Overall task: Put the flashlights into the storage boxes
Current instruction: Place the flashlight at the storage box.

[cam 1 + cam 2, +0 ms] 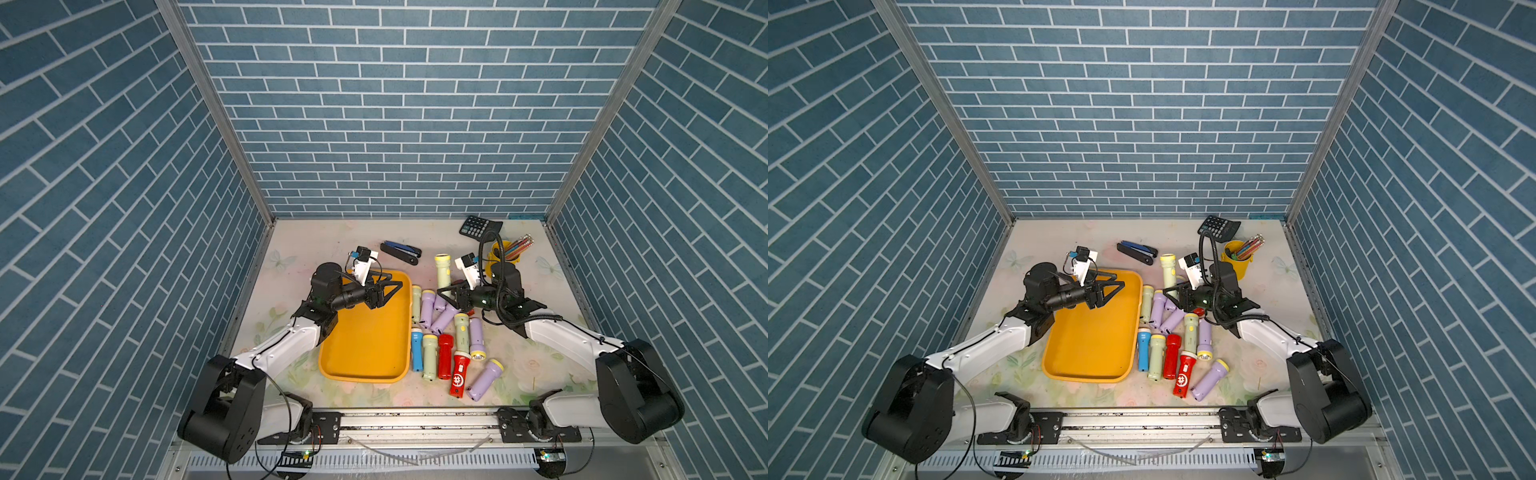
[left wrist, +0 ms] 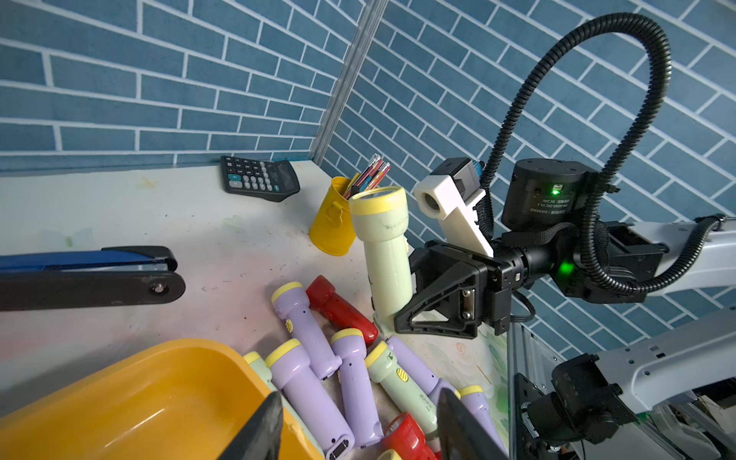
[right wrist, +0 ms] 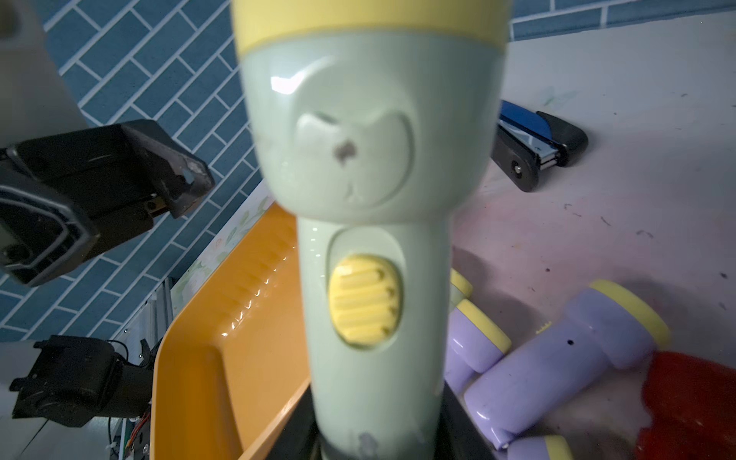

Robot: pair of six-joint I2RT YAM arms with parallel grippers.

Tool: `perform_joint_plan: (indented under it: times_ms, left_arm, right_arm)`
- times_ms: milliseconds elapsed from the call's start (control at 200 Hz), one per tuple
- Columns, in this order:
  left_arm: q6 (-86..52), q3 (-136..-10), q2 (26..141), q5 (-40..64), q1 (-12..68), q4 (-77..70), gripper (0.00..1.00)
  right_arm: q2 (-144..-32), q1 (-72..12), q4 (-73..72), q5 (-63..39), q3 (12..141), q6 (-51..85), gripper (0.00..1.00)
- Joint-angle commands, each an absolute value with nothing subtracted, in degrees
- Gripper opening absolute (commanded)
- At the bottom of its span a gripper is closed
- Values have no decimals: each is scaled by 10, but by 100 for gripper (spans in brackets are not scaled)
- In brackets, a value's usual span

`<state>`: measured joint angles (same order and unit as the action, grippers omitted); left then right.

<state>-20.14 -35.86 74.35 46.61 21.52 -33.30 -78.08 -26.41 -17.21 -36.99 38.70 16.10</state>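
Where the right gripper (image 1: 445,294) clamps its tail, right of centre in both top views, one pale green flashlight (image 1: 443,269) stands near upright, long axis vertical in frame, yellow head uppermost. Other flashlights (image 1: 440,332) lie below it, beside the tray (image 1: 365,345). Left gripper (image 1: 395,281): jaws parted, empty, over the tray's upper end.

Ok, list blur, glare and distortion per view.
Right wrist view: the pale green flashlight fills the frame, its head blurred; glints streak the yellow-orange tray. Left wrist view: sharp, brick wall lines bent by the lens. Both top views: sharp, evenly lit, walls splayed.
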Motion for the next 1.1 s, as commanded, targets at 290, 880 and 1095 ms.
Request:
perform_joint_plan:
  times_ms: [290, 880, 1095]
  left_arm:
    - [-180, -348, 744, 499, 284, -408, 63]
    - [-244, -373, 812, 534, 306, -509, 59]
    - [-277, -373, 836, 542, 315, -556, 49]
  right_arm:
    - [-749, -356, -264, -407, 362, 138, 16]
    - [-721, -376, -258, -426, 380, 124, 16]
    - [-744, -377, -281, -434, 386, 131, 16]
